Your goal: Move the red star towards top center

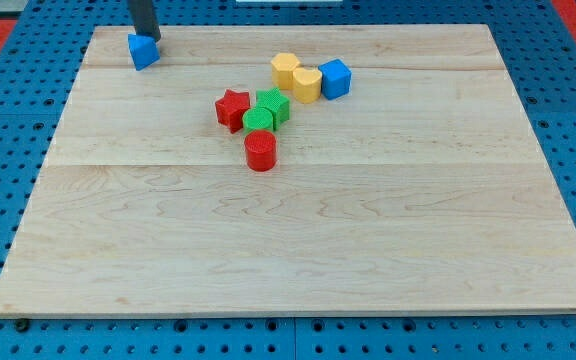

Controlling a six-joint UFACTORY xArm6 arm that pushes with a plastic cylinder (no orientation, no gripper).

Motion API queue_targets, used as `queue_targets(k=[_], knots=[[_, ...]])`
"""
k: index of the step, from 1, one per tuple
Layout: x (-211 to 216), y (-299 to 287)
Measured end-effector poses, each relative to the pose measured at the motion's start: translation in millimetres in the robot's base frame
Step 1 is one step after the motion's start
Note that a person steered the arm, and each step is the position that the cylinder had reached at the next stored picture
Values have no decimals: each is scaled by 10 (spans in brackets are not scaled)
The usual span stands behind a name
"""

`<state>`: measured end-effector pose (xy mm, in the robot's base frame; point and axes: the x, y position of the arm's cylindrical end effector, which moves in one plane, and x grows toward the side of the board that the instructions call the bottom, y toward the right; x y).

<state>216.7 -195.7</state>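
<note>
Tip down at the view's top left, touching the top of a blue block; no gripper, just a bare rod. Well apart from the red star, sitting left of board centre, pressed against green blocks on its right. Red cylinder just below those; two yellow blocks and a blue cube up and right. Clear wood above the star, so likely best approached from below-left and pushed up and slightly right. Not yet begun.
</note>
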Motion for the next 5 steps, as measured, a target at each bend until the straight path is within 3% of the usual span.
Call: queue_targets(k=[1,2,3,5], knots=[[0,24],[163,944],[235,1319],[1091,2162]])
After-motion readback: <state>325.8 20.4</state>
